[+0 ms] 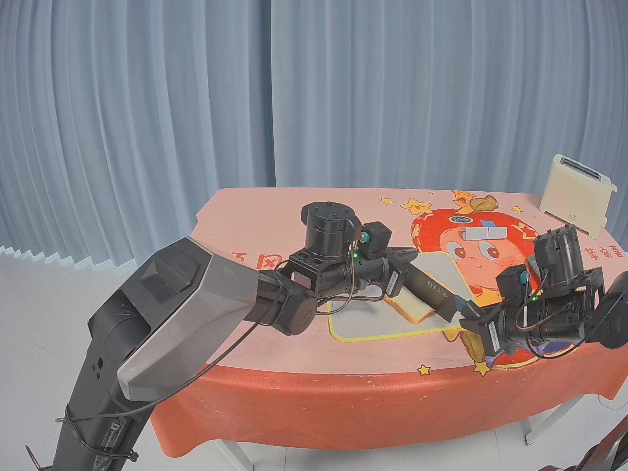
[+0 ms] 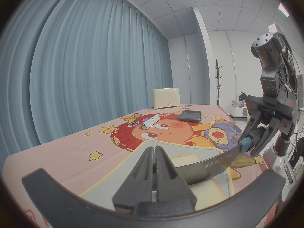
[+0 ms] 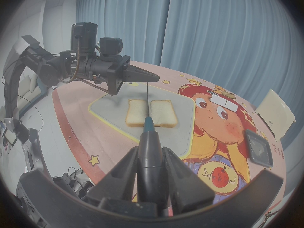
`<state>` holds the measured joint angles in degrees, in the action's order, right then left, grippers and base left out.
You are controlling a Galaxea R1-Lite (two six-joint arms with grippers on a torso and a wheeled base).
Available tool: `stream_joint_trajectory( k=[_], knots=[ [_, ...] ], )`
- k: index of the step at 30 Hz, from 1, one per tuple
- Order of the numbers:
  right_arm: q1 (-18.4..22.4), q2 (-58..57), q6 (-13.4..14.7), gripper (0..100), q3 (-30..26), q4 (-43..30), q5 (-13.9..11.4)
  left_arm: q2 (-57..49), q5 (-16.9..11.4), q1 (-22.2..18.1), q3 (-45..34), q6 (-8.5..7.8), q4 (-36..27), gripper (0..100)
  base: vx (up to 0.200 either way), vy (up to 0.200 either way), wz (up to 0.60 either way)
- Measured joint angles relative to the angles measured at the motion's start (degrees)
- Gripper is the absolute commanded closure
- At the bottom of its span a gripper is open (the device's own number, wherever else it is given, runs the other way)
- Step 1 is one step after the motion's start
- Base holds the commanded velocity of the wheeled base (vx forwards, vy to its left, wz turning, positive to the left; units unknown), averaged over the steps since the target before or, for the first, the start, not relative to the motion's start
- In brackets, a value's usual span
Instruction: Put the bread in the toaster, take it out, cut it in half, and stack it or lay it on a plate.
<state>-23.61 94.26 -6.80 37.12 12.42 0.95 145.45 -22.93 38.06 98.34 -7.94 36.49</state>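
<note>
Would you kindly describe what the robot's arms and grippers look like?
Both arms are black with cylindrical wrist joints; the left arm has a grey angular shell and a loose black cable. The left gripper and right gripper are black and wedge-shaped.

cloth, plastic, steel, crumb
smooth printed tablecloth; matt grey plastic cutting board; porous, soft-crumbed bread; knife with shiny metal blade, dark matt grip; smooth cream plastic toaster; pleated cloth curtain.
</note>
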Motion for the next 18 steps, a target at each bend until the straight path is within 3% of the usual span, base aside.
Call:
stream_joint_trajectory(
  k=[8, 18],
  knots=[
    [0.05, -0.35, 0.10, 100, 0.50, -0.27, 0.00, -3.55, 0.05, -0.55, 0.33, 0.35, -0.44, 100, 0.000, 0.000, 0.00],
    [0.18, -0.46, 0.00, 100, 2.01, 0.57, 0.00, -11.02, -0.02, -5.12, -4.66, 0.61, 0.43, 100, 0.000, 0.000, 0.00]
  ],
)
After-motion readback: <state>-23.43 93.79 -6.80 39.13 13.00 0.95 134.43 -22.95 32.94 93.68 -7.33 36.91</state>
